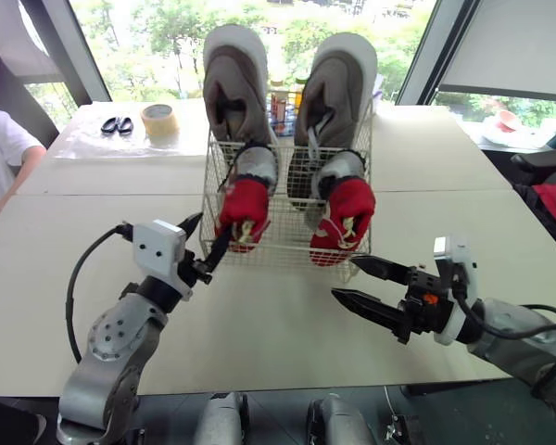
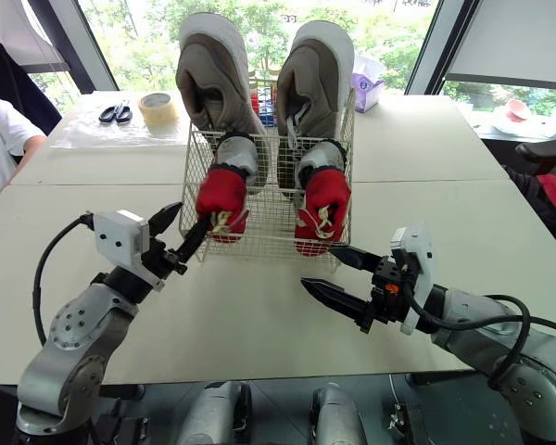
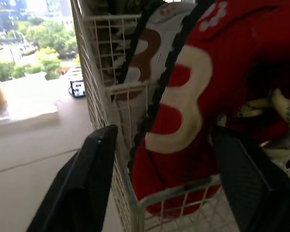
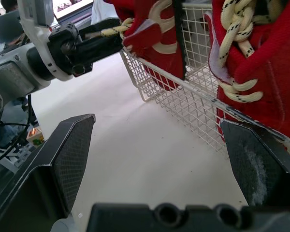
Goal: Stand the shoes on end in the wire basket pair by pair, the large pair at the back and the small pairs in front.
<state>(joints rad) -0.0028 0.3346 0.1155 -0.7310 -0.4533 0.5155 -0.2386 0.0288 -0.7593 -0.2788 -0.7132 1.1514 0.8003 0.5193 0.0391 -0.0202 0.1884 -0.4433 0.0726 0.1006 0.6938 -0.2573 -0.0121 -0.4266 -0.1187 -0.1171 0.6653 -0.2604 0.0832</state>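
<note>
Presently the left gripper (image 1: 207,239) is spread wide and grips nothing, its fingers straddling the near corner of the wire basket (image 1: 283,221), with one small red shoe (image 1: 244,209) right at its fingertips. The right gripper (image 1: 345,278) hangs over the table (image 1: 259,324), equally wide and empty, the other red shoe (image 1: 345,215) just ahead of it. Beyond both, the large grey pair (image 1: 233,88) stands on end at the basket's back.
</note>
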